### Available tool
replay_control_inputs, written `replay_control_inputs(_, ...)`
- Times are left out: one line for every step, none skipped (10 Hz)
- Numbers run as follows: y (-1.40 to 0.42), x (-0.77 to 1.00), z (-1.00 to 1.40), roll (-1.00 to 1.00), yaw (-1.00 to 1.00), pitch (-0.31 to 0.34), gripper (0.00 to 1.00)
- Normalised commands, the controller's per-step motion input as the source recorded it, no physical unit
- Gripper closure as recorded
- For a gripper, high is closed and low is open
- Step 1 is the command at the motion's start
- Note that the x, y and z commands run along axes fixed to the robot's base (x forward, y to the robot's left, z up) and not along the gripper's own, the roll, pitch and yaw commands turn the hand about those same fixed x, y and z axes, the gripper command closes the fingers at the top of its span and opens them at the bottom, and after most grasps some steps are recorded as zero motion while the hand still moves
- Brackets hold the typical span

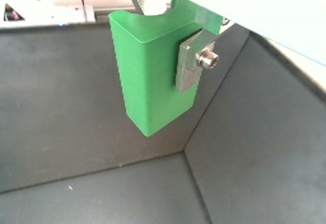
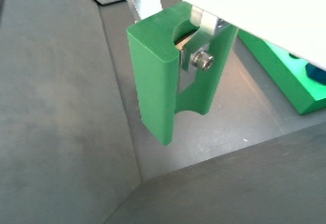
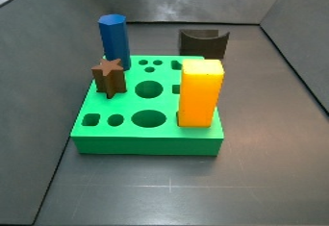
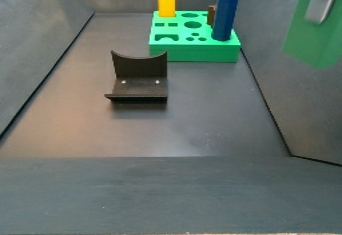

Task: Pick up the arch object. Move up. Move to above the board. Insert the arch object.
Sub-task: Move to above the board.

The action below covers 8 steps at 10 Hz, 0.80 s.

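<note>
The gripper (image 2: 200, 54) is closed with its 2 green fingers (image 1: 192, 64) empty — the arch block (image 2: 169, 85) is on the floor. It is sitting well apart from the board (image 4: 201, 41), off to one side.

Soft even light, slight blur

Orange block (image 3: 201, 92), blue prism (image 3: 113, 36), brown star (image 3: 107, 76) upright; dk arch block (image 3: 203, 43) apart.
</note>
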Motion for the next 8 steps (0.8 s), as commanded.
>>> replay_control_inputs(0.09,-0.09,1.00,0.06,0.01,0.063,1.00)
replay_control_inputs(0.08,-0.07,1.00,0.04,0.00,0.062,1.00)
replay_control_inputs(0.07,-0.07,1.00,0.04,0.00,0.065,1.00)
replay_control_inputs(0.05,-0.05,0.84,0.04,-0.01,0.066,1.00)
replay_control_inputs(0.03,-0.02,0.61,0.03,-0.02,0.069,1.00)
replay_control_inputs(0.02,-0.01,0.45,0.03,-0.02,0.073,1.00)
replay_control_inputs(0.02,-0.01,0.34,0.02,-0.02,0.076,1.00)
replay_control_inputs(-1.00,0.35,0.03,-0.17,-1.00,0.030,1.00)
